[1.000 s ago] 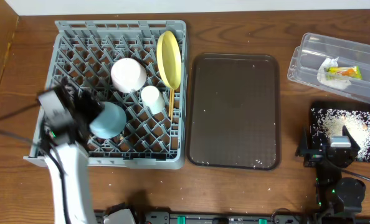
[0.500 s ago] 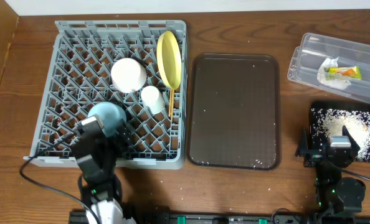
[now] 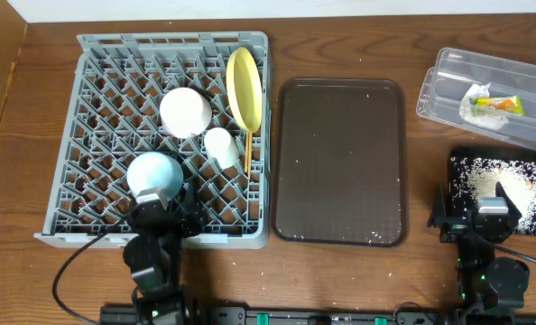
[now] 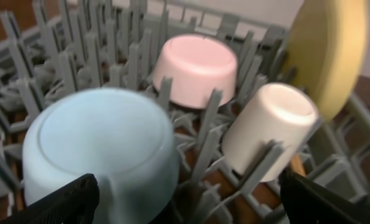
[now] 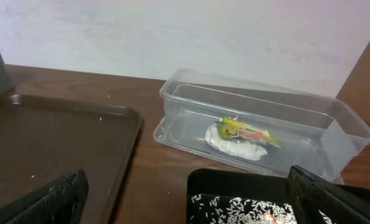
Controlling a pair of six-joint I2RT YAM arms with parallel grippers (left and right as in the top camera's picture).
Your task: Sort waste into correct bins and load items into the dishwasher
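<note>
The grey dish rack (image 3: 173,38) holds the upturned pale pink bowl (image 3: 185,110), light blue bowl (image 3: 154,174), white cup (image 3: 220,144), the yellow plate (image 3: 243,88) on edge and the chopsticks (image 3: 248,149). My left gripper (image 3: 160,221) is open and empty at the rack's front edge, just in front of the blue bowl (image 4: 101,149). The clear tub (image 3: 448,72) holds the tissue (image 5: 235,148) and wrapper (image 5: 247,132). The black tray (image 3: 457,158) holds crumbs (image 3: 485,181). My right gripper (image 3: 480,217) is open and empty at the black tray's near edge.
A dark brown serving tray (image 3: 340,162) lies between the rack and the bins, with a few specks on it. The left wrist view also shows the pink bowl (image 4: 196,62), cup (image 4: 269,127) and plate (image 4: 328,50). Scattered specks lie on the wooden table along the front.
My left arm has pulled back from over the rack's left side to its front edge. The blue bowl stays in the rack. The right arm has not moved.
</note>
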